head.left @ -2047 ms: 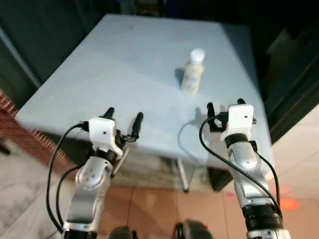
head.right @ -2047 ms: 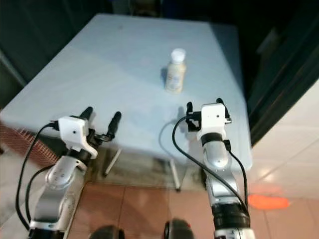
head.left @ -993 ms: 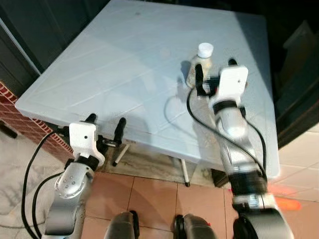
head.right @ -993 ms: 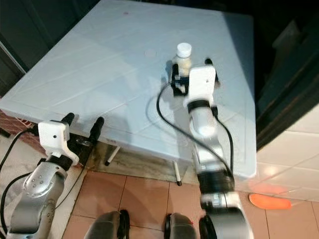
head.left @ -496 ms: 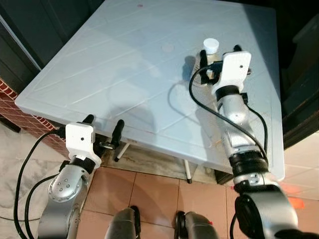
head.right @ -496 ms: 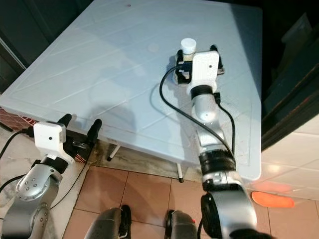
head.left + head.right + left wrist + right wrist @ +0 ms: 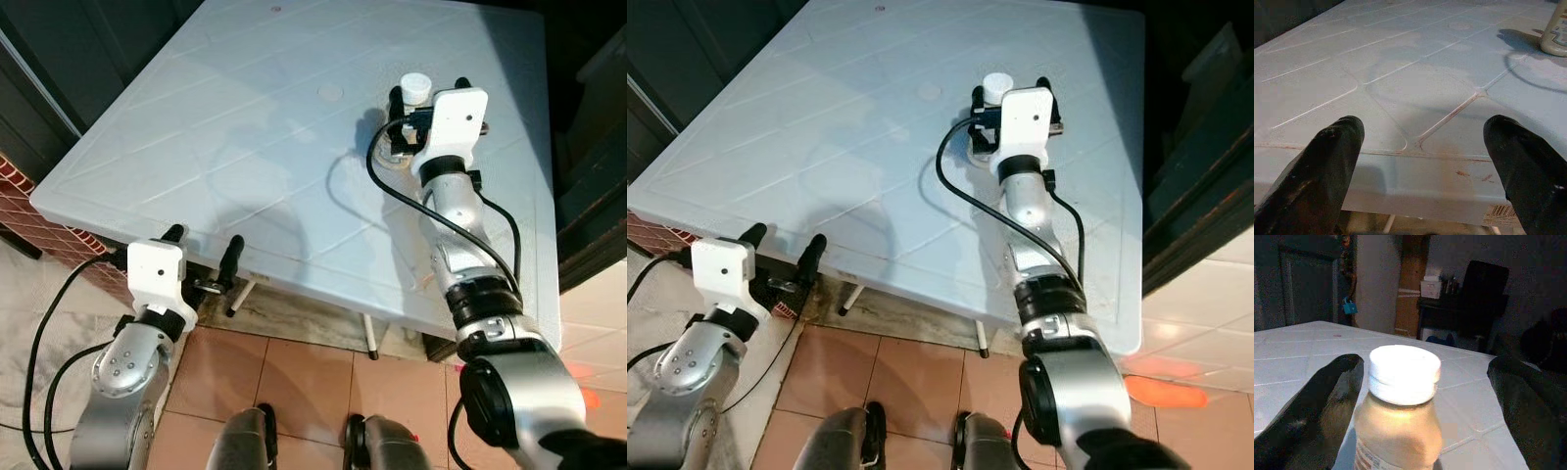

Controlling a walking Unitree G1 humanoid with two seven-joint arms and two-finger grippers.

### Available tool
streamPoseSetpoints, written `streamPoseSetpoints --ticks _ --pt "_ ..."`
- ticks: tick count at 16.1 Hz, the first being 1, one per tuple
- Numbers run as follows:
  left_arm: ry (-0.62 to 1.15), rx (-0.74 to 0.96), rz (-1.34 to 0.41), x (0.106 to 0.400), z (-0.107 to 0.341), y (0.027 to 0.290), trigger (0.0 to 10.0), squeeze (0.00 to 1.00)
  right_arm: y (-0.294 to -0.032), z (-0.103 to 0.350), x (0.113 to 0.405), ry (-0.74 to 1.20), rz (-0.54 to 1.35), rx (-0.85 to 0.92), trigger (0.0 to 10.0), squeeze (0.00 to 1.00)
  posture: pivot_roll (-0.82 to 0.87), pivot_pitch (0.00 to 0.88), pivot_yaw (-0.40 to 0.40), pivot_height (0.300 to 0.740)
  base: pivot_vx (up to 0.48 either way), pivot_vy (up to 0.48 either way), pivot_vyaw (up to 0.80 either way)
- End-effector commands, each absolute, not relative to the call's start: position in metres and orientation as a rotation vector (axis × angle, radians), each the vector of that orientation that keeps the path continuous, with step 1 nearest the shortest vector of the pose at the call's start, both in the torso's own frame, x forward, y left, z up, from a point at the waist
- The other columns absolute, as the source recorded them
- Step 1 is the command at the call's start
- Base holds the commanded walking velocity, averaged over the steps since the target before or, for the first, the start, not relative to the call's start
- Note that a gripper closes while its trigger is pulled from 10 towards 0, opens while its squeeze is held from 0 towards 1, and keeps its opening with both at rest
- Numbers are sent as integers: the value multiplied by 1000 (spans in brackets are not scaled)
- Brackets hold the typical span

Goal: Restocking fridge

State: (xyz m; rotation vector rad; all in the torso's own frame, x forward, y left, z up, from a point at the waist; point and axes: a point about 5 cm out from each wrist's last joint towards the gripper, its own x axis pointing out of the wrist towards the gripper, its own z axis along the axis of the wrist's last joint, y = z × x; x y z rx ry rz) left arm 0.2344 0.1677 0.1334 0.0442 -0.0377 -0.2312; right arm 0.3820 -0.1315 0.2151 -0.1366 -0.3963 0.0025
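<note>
A small bottle point(image 7: 1398, 431) of beige drink with a white cap point(image 7: 415, 86) stands upright on the white plastic table point(image 7: 245, 117), toward its far right. My right gripper point(image 7: 428, 91) is stretched out over the table and open, one black finger on each side of the bottle's neck; in the right wrist view the fingers point(image 7: 1334, 387) flank it without visibly pressing on it. The gripper's black finger and mount hide the bottle's middle in the eye views. My left gripper point(image 7: 206, 237) is open at the table's near edge, with nothing between its fingers point(image 7: 1327, 161).
The table's near edge point(image 7: 1415, 164) runs just ahead of the left gripper. A low red brick wall point(image 7: 15, 191) stands at the left. Dark furniture and openings surround the table's far and right sides point(image 7: 588, 147). Tiled floor point(image 7: 304, 377) lies below, with an orange patch point(image 7: 1161, 392).
My right arm has reached forward across the table until its open fingers straddle the bottle. The camera has tilted closer over the table. The left arm has stayed by the near edge.
</note>
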Motion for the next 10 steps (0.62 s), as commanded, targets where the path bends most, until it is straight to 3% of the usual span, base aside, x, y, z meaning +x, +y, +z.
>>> streamPoseSetpoints --ticks 1,10 --pt "-30 57 -222 232 135 172 10000 0 -127 221 384 -414 16 -130 10000 0 161 201 62 740 0 0 0" --pt "-23 62 -223 231 135 171 10000 0 -128 226 399 -379 30 -121 10000 0 177 217 62 740 0 0 0"
